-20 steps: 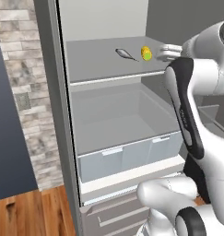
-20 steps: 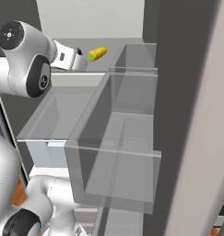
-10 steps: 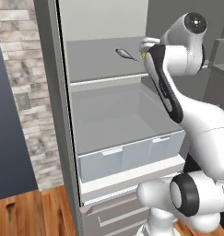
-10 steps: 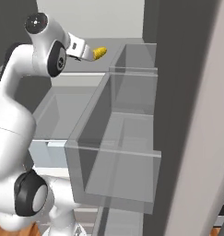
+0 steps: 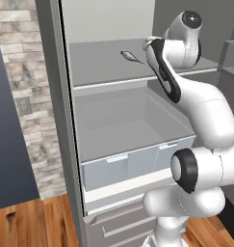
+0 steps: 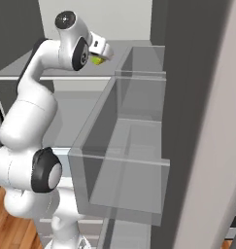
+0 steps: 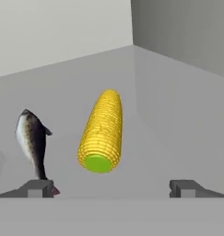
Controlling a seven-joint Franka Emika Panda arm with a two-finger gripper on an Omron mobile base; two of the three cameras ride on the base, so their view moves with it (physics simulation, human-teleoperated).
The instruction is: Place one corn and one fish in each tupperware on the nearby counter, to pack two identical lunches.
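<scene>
We see the arm reaching up into an open fridge, with the gripper (image 7: 111, 188) at the level of the upper shelf (image 5: 101, 65). In the hand view the two finger tips (image 7: 37, 188) stand spread wide apart, with nothing between them — no contact with any item.

On the shelf, just beyond the finger tips, one corn (image 7: 102, 133) lies with its green cut end toward the gripper and its tapered tip pointing to the far wall. It sits roughly midway between the two tips. In the right base view a small patch of the corn (image 6: 96, 60) shows just below the hand.

One fish (image 7: 32, 140) lies to the left of the corn, near it but apart from it, its tail close to the left finger tip; we cannot tell whether they touch. In the left base view the fish (image 5: 130, 56) lies on the shelf just left of the hand.

Below the shelf we see a pale drawer (image 5: 133, 161) with clear walls — covered by a lower glass shelf.
</scene>
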